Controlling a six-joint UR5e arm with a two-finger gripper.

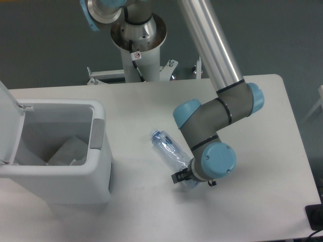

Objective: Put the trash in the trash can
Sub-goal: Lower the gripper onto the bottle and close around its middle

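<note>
Bottle point(168, 149) lies mid-table point(262, 206), well apart from the open trash can point(98, 166) at left; bare surface betw. them. Wrapper point(65, 153) inside can. Gripper point(182, 177) at bottle's base end, prob. touching it; jaw spread hidden by wrist, cannot tell.

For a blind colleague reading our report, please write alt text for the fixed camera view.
A robot arm's gripper is down at the base end of a clear plastic bottle lying on a white table. To the left stands an open white trash can, lid up, with crumpled clear-white plastic inside.
</note>
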